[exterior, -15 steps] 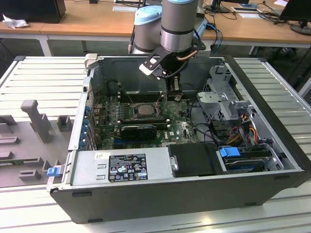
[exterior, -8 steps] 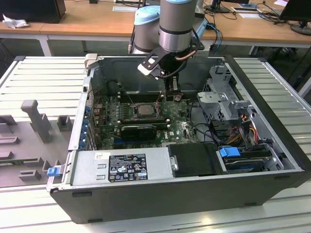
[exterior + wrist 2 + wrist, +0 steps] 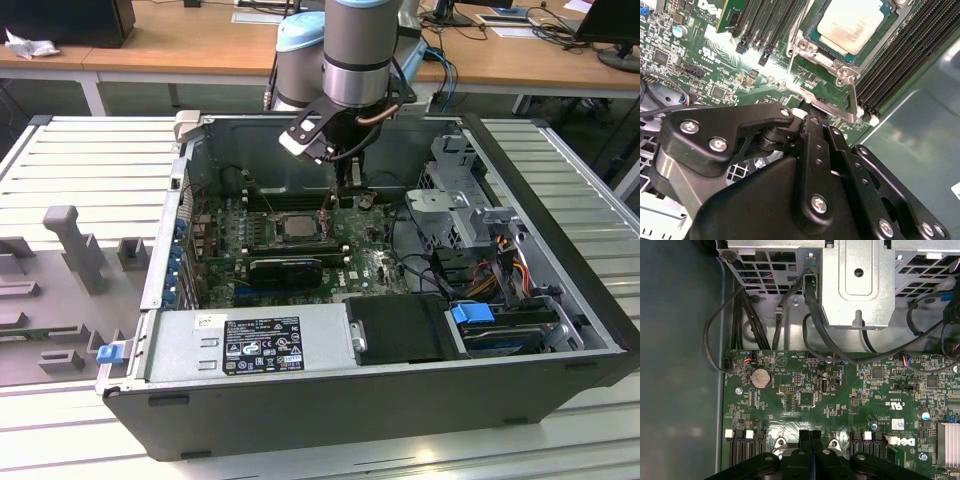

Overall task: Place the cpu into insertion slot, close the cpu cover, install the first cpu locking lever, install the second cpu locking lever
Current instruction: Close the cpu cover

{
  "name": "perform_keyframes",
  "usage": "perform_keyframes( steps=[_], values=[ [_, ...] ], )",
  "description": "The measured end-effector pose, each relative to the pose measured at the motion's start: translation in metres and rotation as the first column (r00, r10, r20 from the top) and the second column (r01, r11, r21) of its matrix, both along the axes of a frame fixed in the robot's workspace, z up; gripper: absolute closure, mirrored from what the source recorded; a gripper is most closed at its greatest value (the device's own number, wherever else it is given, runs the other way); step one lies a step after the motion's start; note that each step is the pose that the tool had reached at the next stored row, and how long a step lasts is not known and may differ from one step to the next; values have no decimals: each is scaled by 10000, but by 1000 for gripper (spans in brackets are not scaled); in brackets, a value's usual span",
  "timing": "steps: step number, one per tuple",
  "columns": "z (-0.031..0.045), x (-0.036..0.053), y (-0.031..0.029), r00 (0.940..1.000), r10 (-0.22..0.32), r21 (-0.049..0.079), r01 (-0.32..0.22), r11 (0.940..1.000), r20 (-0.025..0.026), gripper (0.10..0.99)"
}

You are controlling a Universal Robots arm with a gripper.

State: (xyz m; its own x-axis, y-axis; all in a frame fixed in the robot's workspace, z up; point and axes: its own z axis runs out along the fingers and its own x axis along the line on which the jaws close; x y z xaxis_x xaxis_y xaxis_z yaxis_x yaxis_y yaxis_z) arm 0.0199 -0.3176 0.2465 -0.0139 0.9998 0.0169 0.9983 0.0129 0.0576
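The cpu (image 3: 852,22), a silver-grey square chip, lies seated in the insertion slot (image 3: 812,50) on the green board; the exterior view shows the cpu (image 3: 297,226) mid-board. The cpu cover (image 3: 856,100), a thin silvery frame, stands swung up from the slot, with green board showing through its window. My gripper (image 3: 812,121) is shut, its black fingertips pressed together right at the cover's raised rim. In the first wrist view the gripper (image 3: 810,435) has no gap between its fingers. In the exterior view the gripper (image 3: 347,188) hangs just to the right of the slot.
Long black memory slots (image 3: 900,55) flank the socket. A metal drive cage (image 3: 857,285) and black cables (image 3: 815,325) lie past the board's edge. A coin battery (image 3: 760,377) sits on the board. The power supply (image 3: 250,345) fills the case front.
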Motion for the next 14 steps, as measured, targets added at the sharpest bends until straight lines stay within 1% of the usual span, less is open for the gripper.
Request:
perform_keyframes(
  steps=[8, 14],
  values=[
    [0, -56, 0, 10000, 0, 0, 0, 10000, 0, 980],
    [0, -125, 0, 10000, 0, 0, 0, 10000, 0, 980]
  ],
)
